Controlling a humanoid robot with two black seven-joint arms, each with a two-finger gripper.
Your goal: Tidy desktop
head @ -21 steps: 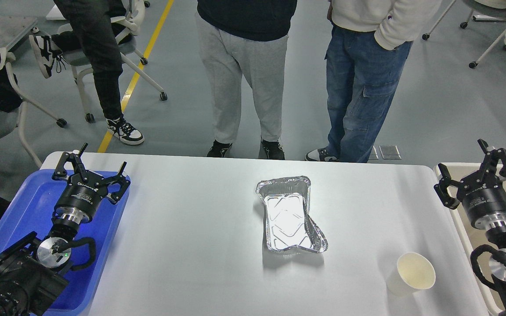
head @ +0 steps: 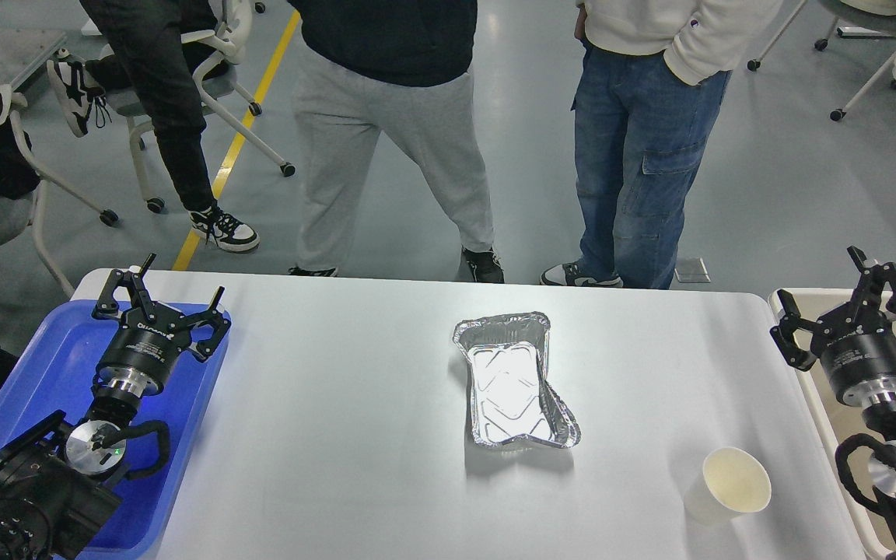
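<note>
The white desktop (head: 339, 404) fills the middle of the head view. A crumpled foil tray (head: 512, 383) lies near its centre. A white paper cup (head: 730, 484) stands upright at the front right. My left gripper (head: 164, 303) is open and empty above the blue tray (head: 43, 365) at the left edge. My right gripper (head: 845, 307) is open and empty above the beige bin (head: 821, 389) at the right edge. Both grippers are well apart from the foil tray and the cup.
Two people stand close to the desktop's far edge: one in grey trousers (head: 386, 155) and one in blue jeans (head: 635, 155). A seated person on a wheeled chair (head: 183, 101) is at the back left.
</note>
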